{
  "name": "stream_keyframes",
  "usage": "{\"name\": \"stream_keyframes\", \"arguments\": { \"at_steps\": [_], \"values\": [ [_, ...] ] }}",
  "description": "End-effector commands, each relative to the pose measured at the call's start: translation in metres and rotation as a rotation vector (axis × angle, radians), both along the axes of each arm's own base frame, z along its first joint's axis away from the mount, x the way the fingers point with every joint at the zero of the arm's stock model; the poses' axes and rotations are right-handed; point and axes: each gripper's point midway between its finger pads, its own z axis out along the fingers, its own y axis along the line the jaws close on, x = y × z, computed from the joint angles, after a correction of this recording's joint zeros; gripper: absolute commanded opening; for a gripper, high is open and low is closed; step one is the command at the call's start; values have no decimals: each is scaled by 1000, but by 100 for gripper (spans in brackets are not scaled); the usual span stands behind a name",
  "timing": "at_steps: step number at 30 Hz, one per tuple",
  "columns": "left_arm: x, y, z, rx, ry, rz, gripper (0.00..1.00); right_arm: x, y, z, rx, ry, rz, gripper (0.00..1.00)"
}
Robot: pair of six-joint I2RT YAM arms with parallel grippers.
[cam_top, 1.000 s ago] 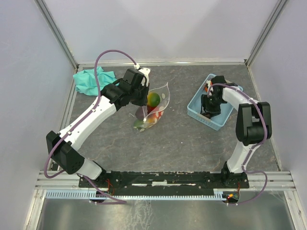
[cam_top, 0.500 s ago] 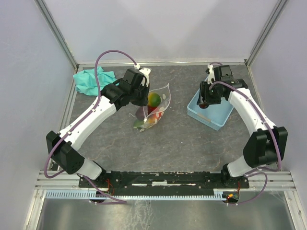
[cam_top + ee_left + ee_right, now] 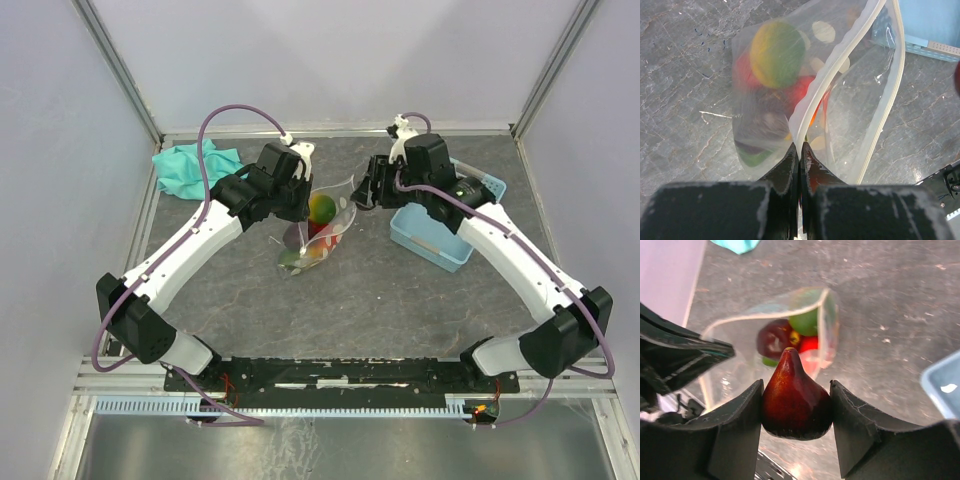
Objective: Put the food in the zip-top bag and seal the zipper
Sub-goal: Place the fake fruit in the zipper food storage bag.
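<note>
Item: a clear thin plastic zip-top bag printed with white dots [image 3: 855, 115], standing on the grey stone-patterned worktop [image 3: 400, 300] at mid-table, mouth open and turned toward the right arm. Contents: several small glossy toy fruits, among them a yellow-green ball [image 3: 777, 52], with red, orange and dark pieces below it. The left gripper [image 3: 800, 147] was pressed together on the narrow whitish zip strip [image 3: 837, 65] at one end of the mouth, pinching it and holding that edge up. The right gripper [image 3: 796, 390] was closed on a dark maroon pear-shaped toy fruit [image 3: 795, 400], stem end forward, poised just beside the mouth and above it. Step in hand, as judged: loading, with one more fruit on its way in; the sealing was not yet begun. The next move would call for carrying the maroon fruit over the opening, lowering it between the two lips of the strip, and then spreading the fingers (the film is flimsy, so a brush against the far lip could fold the mouth shut). In the way: the left gripper's own body close at one side of the mouth, and the fruits already piled inside. Also present: a light-blue perforated plastic basket [image 3: 440, 258] just right of the bag, and a crumpled teal cloth [image 3: 190, 165] at the far left corner, well apart. The slider could not be made out.
</note>
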Motion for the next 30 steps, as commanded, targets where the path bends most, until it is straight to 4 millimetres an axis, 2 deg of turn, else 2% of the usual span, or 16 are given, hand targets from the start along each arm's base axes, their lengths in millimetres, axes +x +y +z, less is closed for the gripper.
{"name": "stream_keyframes", "arguments": {
  "at_steps": [1,5,11,15,20,25,30],
  "values": [
    [0,-7,23,-77,-57,-14,3,8,40,36,212,-65,-11,49],
    [0,-8,23,-82,-53,-18,3,10,64,29,259,-32,-8,50],
    [-1,-9,26,-96,-62,-20,3,13,85,-6,249,25,-41,52],
    [-1,-9,26,-98,-61,-21,3,14,93,-27,233,70,-42,57],
    [-1,-10,26,-103,-60,-23,3,14,94,-41,199,99,-42,67],
    [0,-10,25,-101,-60,-21,3,11,90,-43,159,97,-27,81],
    [0,-9,23,-95,-58,-20,3,8,83,-26,127,46,4,84]
  ]
}}
